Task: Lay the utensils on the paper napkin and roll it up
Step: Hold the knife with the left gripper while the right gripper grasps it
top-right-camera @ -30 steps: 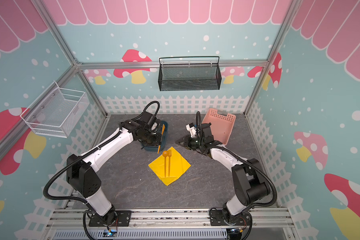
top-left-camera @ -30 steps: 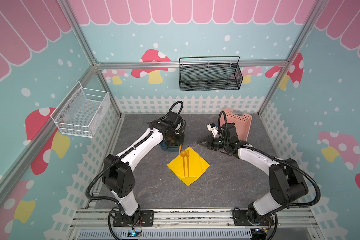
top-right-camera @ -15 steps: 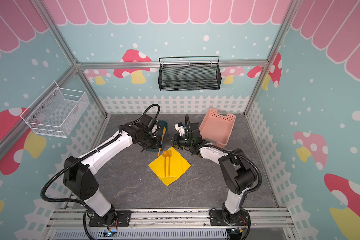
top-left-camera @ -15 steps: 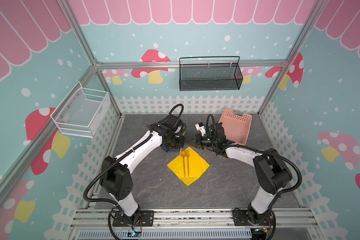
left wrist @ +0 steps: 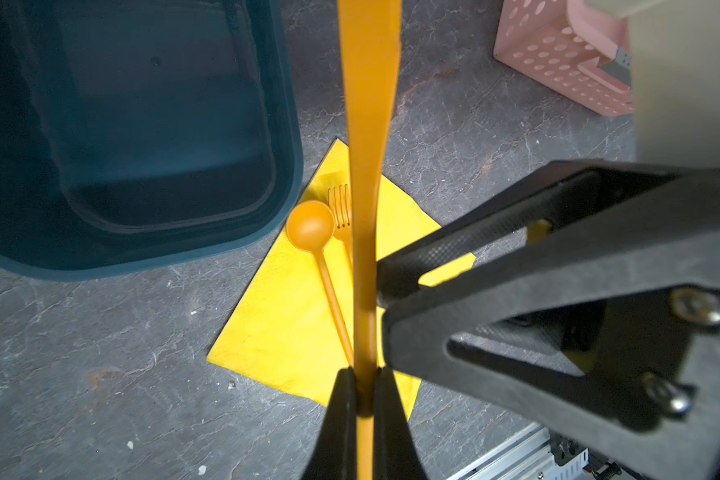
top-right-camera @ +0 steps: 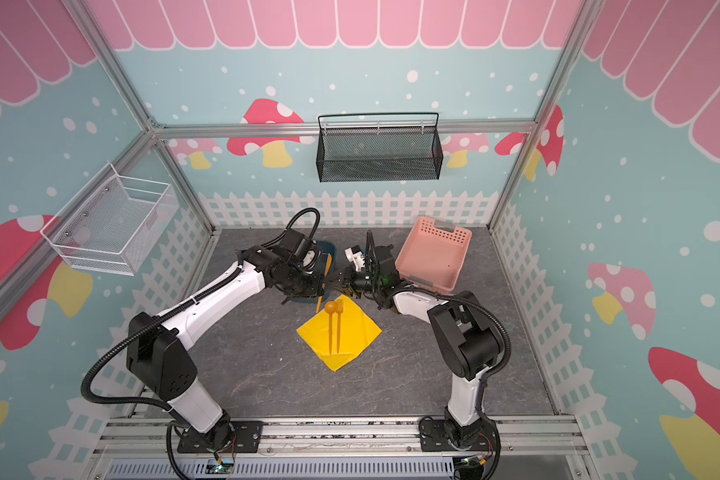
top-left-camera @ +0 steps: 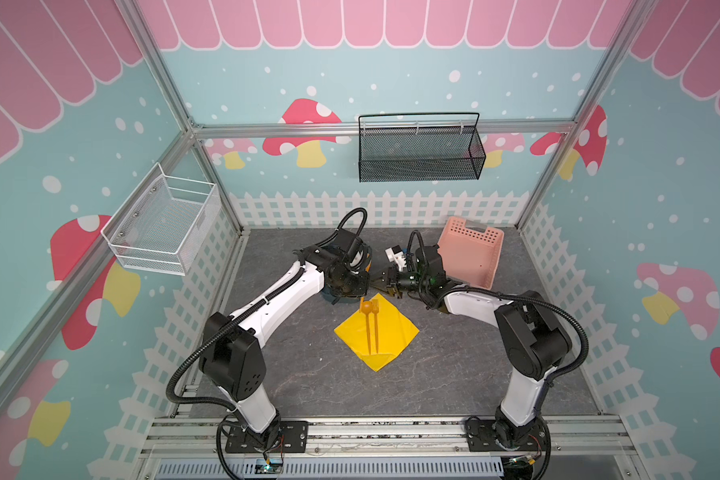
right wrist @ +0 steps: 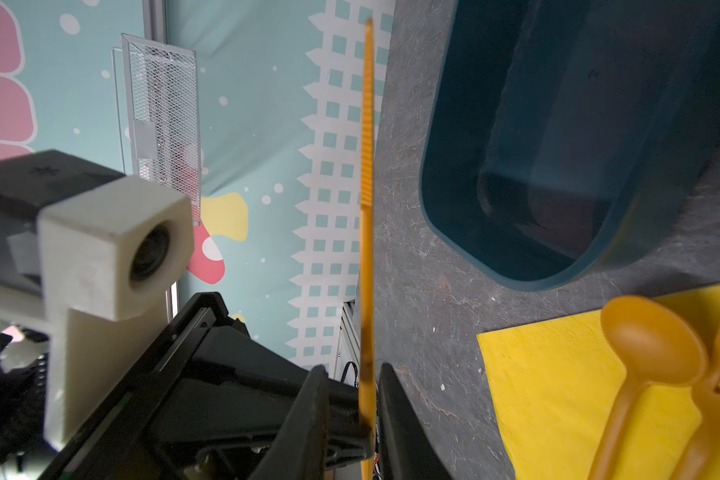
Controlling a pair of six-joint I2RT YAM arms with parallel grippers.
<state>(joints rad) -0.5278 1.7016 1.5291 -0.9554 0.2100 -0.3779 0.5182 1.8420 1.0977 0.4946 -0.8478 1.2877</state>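
The yellow paper napkin [top-left-camera: 385, 332] [top-right-camera: 352, 338] lies flat on the grey floor, one corner pointing at the arms. On it an orange spoon [top-left-camera: 366, 306] [left wrist: 310, 226] and fork [top-left-camera: 376, 309] [left wrist: 341, 203] lie side by side. My left gripper [left wrist: 364, 374] [top-right-camera: 314, 286] is shut on the orange knife [left wrist: 366, 124] [top-right-camera: 328, 266] and holds it above the napkin's far corner. My right gripper [right wrist: 352, 370] [top-right-camera: 336, 286] has reached across. Its jaws stop just short of the knife [right wrist: 366, 249], and a gap shows on one side. Its fingers [left wrist: 474, 241] sit just beside the blade.
A dark blue tub [left wrist: 142, 124] [right wrist: 558, 124] stands behind the napkin under my left wrist. A pink perforated basket [top-left-camera: 470, 257] [top-right-camera: 433, 257] stands at the back right. A black wire basket [top-left-camera: 418, 151] and a white one [top-left-camera: 163, 228] hang on the walls.
My right gripper has swung left from near the pink basket to meet the left gripper. My left gripper has stayed almost still near the napkin's far corner with the knife.
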